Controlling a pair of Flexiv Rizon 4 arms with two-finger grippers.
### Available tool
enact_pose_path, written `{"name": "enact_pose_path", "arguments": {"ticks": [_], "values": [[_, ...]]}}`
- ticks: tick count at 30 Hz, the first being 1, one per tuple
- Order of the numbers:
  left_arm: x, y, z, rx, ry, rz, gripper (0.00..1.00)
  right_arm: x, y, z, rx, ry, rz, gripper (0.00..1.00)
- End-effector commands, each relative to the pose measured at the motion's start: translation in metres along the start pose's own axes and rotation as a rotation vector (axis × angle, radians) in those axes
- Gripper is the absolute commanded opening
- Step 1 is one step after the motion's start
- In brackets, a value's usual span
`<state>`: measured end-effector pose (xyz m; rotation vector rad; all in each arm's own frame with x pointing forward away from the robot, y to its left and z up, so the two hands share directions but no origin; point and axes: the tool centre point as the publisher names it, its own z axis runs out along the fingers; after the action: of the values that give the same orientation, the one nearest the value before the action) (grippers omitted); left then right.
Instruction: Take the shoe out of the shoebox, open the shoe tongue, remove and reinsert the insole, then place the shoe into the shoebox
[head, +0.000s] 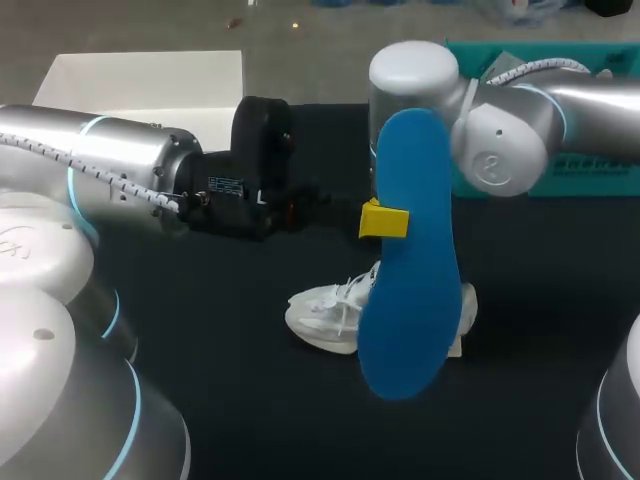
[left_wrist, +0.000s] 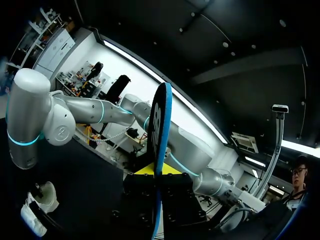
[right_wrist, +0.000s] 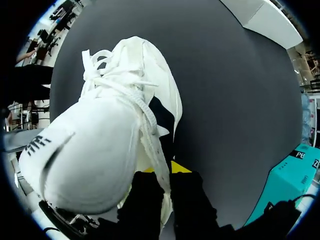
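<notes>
Left gripper is pinched shut on the insole, held edge-on above the table. Thin hold, so it could twist or slip. Right gripper clamps the shoe at its opening, which may collapse and block reinsertion. Shoebox sits beyond.

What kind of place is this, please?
Probably a robotics lab workbench: a left arm and right arm over a black table, the left gripper holding a blue insole, with a white sneaker and teal shoebox.
</notes>
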<state>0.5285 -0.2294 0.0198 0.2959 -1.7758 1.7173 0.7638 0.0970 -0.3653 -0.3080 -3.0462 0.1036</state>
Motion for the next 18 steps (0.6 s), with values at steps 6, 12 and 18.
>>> {"name": "enact_pose_path", "arguments": {"ticks": [6, 12, 18], "values": [[0.005, 0.002, 0.004, 0.009, -0.009, 0.001, 0.0, 0.002, 0.013, -0.032, -0.148, 0.584, 1.074, 0.0], [0.005, 0.002, 0.004, 0.009, -0.009, 0.001, 0.0, 0.002, 0.013, -0.032, -0.148, 0.584, 1.074, 0.0], [0.005, 0.002, 0.004, 0.009, -0.009, 0.001, 0.0, -0.008, 0.01, -0.035, -0.304, 0.829, 1.152, 0.0]]}}
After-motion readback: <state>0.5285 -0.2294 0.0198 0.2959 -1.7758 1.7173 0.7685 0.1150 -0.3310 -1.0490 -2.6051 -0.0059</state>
